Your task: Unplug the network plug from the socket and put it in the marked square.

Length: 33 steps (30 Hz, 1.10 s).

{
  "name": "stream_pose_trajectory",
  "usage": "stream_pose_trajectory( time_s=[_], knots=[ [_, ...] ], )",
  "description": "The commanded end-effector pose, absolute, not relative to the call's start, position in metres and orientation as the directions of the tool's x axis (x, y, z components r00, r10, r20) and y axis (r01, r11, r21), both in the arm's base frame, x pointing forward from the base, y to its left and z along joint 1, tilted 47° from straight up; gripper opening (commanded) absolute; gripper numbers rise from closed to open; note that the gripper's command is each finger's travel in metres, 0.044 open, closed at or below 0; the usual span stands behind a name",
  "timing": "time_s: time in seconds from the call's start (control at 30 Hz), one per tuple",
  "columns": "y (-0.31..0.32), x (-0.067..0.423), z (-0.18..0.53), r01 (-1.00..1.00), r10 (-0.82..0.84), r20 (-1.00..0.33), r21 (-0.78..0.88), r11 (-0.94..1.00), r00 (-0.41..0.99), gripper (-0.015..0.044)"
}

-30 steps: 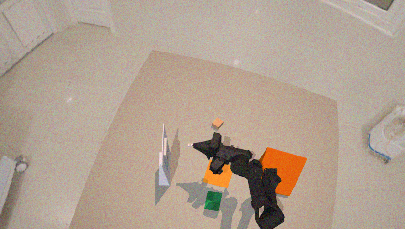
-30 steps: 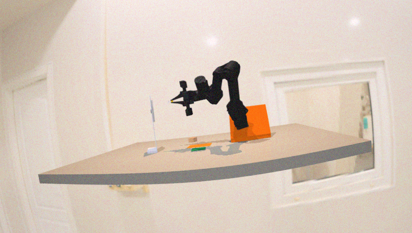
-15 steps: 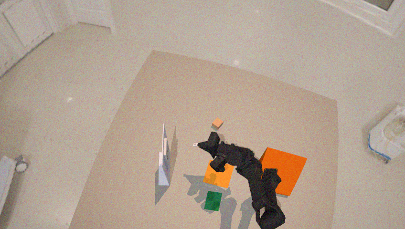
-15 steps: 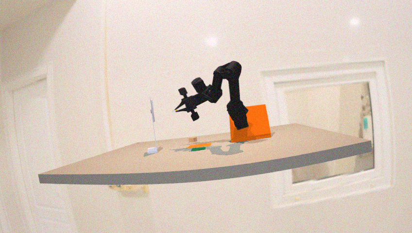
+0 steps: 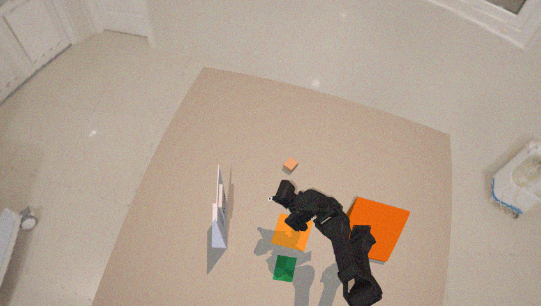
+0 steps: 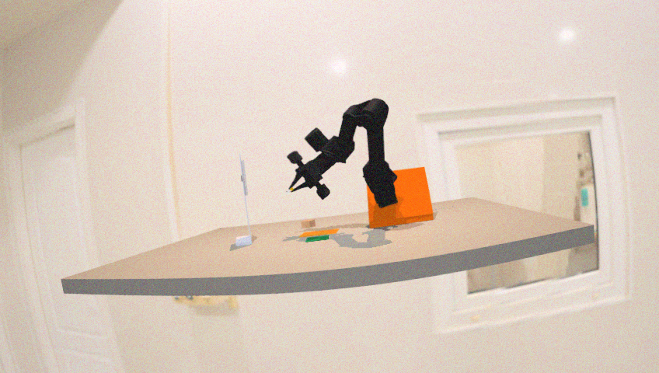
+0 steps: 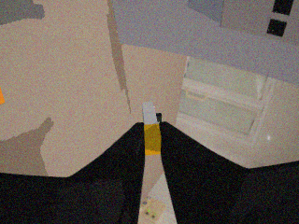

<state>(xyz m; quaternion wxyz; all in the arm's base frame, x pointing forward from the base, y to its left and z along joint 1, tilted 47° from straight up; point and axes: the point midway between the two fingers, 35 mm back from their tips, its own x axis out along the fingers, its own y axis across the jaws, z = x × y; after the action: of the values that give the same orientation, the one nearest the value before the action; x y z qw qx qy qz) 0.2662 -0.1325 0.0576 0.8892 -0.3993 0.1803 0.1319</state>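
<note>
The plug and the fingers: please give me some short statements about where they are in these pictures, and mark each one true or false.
1. The fingers are shut on the plug. True.
2. The plug sits in a socket of the panel. False: it is out, held in the air apart from the panel.
3. The plug lies inside the green square. False: it is above the table.
4. A small cube lies on the table. True.
</note>
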Motion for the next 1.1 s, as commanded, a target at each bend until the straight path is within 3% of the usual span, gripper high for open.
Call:
stream_pose_trajectory(
  time_s=[0.0,0.53,1.07],
  knots=[
    [-0.126,0.262,0.053,-0.423,0.13,-0.448,-0.65,0.631,0.884,0.0],
    [-0.09,0.237,0.037,-0.593,0.313,-0.521,-0.555,0.583,0.794,0.0],
    [-0.052,0.211,0.039,-0.703,0.486,-0.509,-0.482,0.523,0.71,0.0]
  ],
)
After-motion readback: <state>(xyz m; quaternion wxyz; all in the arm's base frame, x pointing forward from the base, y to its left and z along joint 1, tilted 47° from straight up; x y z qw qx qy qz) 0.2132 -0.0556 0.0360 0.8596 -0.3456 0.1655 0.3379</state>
